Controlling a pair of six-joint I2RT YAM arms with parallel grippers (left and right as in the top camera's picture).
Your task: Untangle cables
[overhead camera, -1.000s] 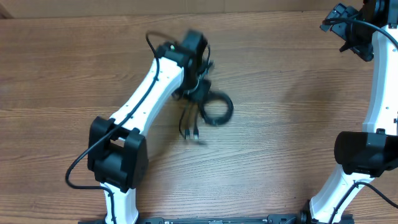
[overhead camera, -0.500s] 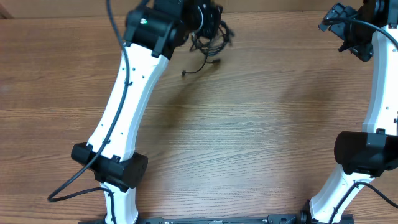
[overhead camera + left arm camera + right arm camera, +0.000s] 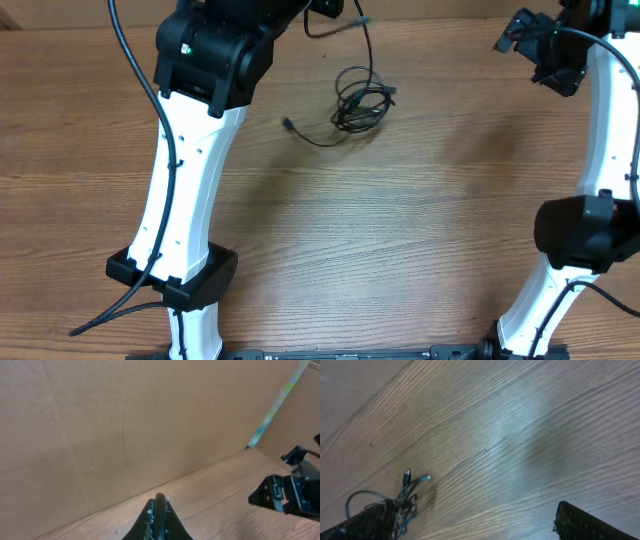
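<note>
The cables (image 3: 360,101) form a small black tangle at the far middle of the table, with one plug end (image 3: 287,123) trailing out to the left. A single strand (image 3: 362,40) rises from the tangle to my left gripper (image 3: 333,8), which sits high at the far edge. In the left wrist view that gripper (image 3: 159,510) is shut on a black cable (image 3: 159,502) pinched between its fingers. My right gripper (image 3: 525,55) is at the far right, open and holding nothing. Its wrist view shows the jaws (image 3: 472,510) spread wide and the cables (image 3: 402,497) low on the left.
A brown cardboard wall (image 3: 125,425) stands along the far edge of the wooden table (image 3: 420,230). My right arm (image 3: 287,492) shows at the right of the left wrist view. The left arm (image 3: 190,170) reaches across the left half of the table.
My left arm has swung from mid-table up to the far edge, carrying the cables along. The tangle now sits below the gripper on one strand. The right gripper has barely shifted.
</note>
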